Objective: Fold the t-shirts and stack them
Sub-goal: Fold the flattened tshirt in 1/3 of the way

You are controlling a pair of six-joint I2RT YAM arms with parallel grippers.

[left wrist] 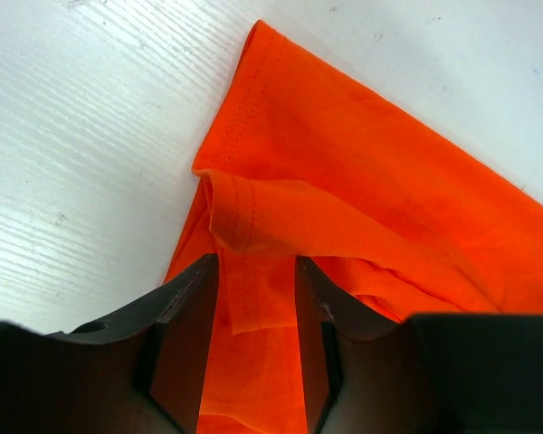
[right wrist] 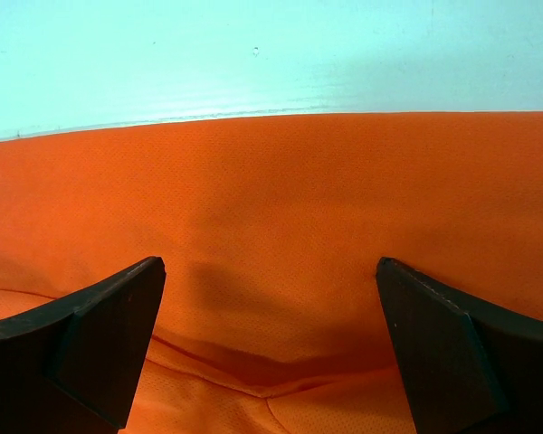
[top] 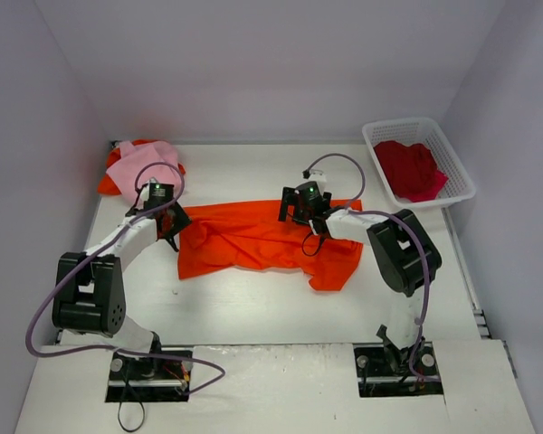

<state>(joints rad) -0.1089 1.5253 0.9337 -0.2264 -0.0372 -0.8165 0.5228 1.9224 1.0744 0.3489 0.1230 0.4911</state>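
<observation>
A bright orange t-shirt (top: 253, 240) lies spread and rumpled across the middle of the table. My left gripper (top: 170, 221) is down at its left edge. In the left wrist view a hemmed fold of the orange t-shirt (left wrist: 362, 181) runs between the left gripper's (left wrist: 253, 271) fingers, which stand narrowly apart on either side of it. My right gripper (top: 306, 210) is over the shirt's far edge. It stands wide open just above the orange cloth (right wrist: 271, 199), nothing between its fingertips (right wrist: 118, 307). A pale pink t-shirt (top: 149, 163) lies bunched at the far left. A crimson t-shirt (top: 412, 170) sits in the basket.
The white lattice basket (top: 452, 149) stands at the far right corner. Some orange-red cloth (top: 110, 185) pokes out under the pink shirt. White walls close in the table on the left, back and right.
</observation>
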